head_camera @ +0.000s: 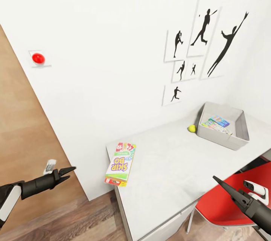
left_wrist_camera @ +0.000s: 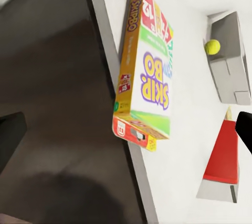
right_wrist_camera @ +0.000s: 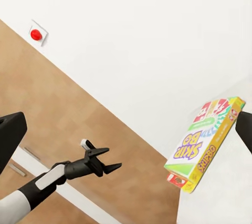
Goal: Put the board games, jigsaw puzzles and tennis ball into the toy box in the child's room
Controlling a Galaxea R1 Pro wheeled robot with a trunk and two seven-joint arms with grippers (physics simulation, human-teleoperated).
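A white, green and yellow Skip-Bo board game (head_camera: 121,163) lies flat at the table's (head_camera: 169,165) near left end, its corner over the edge. It shows close up in the left wrist view (left_wrist_camera: 147,71) and in the right wrist view (right_wrist_camera: 206,140). The tennis ball (head_camera: 192,128) rests against the grey toy box (head_camera: 241,128) at the far right, with flat colourful toys (head_camera: 216,123) inside. My left gripper (head_camera: 69,172) hangs open over the floor, left of the table. My right gripper (head_camera: 216,179) is open and empty near the table's front edge.
A red chair (head_camera: 226,203) stands under the table's front edge, below my right gripper. A white wall runs behind the table, bearing black silhouette pictures (head_camera: 205,41) and a red button (head_camera: 38,58). Wood-plank floor (head_camera: 30,128) lies to the left.
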